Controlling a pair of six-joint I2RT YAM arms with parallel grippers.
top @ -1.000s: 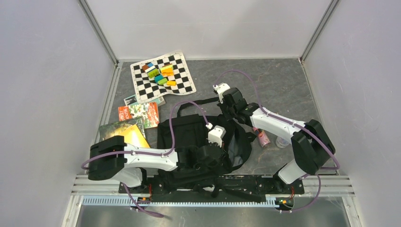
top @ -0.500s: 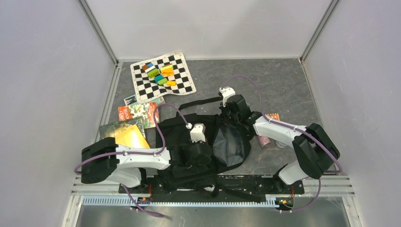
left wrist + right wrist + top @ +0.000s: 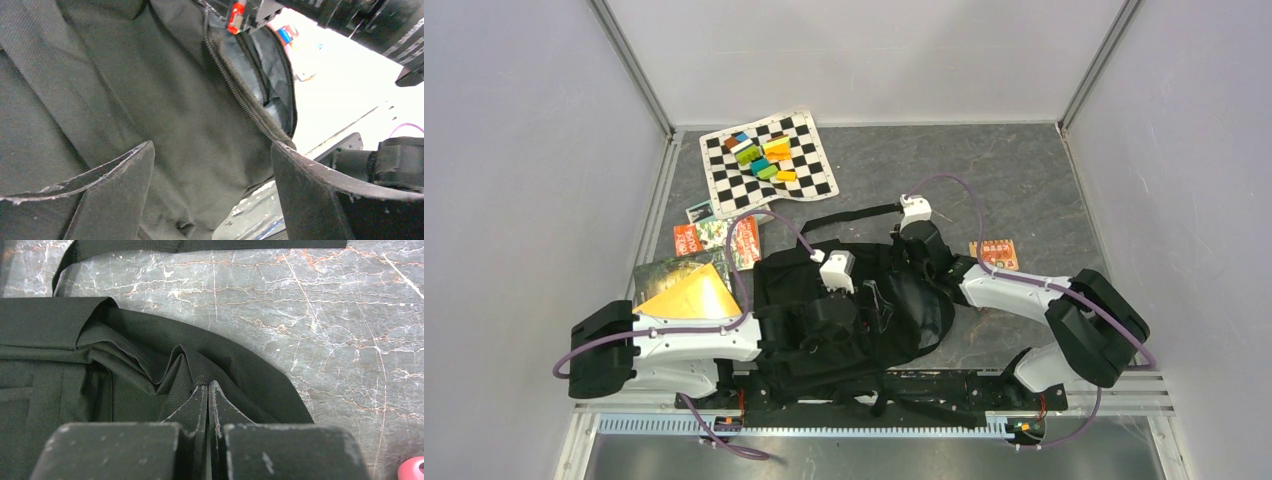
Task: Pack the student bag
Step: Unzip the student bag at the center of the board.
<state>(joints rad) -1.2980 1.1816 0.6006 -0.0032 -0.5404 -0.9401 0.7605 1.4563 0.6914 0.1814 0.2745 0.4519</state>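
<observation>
Black student bag flat, unzipped

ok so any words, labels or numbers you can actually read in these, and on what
Nothing reads clearly.
red book cover: white lettering, too small to read.
orange card: print, blurred.
small card by the checkered mat: too small.
student bag: no label in view.

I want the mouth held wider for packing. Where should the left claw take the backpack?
Probably the zipper lip of the backpack, from above: it forms a thin raised ridge ahead of the open left claw; the right claw pinches fabric.
</observation>
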